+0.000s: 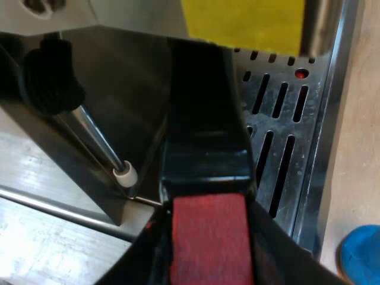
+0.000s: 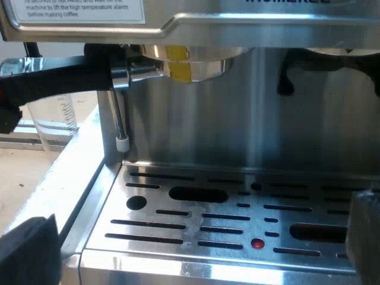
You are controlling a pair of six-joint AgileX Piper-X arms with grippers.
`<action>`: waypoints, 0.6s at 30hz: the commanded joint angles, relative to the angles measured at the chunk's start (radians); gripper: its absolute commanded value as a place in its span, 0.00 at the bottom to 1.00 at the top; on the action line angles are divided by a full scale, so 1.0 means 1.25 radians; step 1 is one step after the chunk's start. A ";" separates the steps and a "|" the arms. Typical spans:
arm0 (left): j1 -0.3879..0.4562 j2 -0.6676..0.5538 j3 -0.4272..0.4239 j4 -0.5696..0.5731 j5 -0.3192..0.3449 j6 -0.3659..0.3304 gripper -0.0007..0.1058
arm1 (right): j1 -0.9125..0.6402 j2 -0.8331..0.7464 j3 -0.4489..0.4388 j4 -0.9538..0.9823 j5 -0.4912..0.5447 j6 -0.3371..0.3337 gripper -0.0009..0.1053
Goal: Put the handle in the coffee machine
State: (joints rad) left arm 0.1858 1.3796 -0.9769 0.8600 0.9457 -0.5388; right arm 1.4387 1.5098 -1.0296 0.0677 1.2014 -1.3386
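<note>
The holder's dark handle runs away from me toward the espresso machine, and its red end lies between the fingers of my left gripper, which is shut on it. From the right wrist view, the holder's metal cup, with a yellow mark, sits up against the brew head of the machine. Its handle sticks out sideways to my left gripper. My right gripper hangs open low over the drip tray, holding nothing.
A steam wand with a white tip hangs beside the holder, under a black knob. A measuring glass stands beyond the handle. A blue tamper rests on the wooden table beside the slotted drip tray.
</note>
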 commanded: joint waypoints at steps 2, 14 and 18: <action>0.000 -0.011 -0.028 0.003 0.074 0.018 0.01 | -0.003 0.000 -0.001 -0.004 0.011 -0.010 0.98; 0.000 -0.022 -0.032 0.105 0.117 0.016 0.01 | -0.004 0.000 -0.001 -0.004 -0.065 -0.006 0.98; 0.000 -0.022 -0.032 0.105 0.117 0.018 0.01 | -0.026 0.002 -0.001 -0.001 -0.068 -0.011 0.98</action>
State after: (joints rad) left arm 0.1858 1.3796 -1.0029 0.9617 0.9487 -0.5464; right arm 1.4229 1.5098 -1.0296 0.0677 1.1163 -1.3386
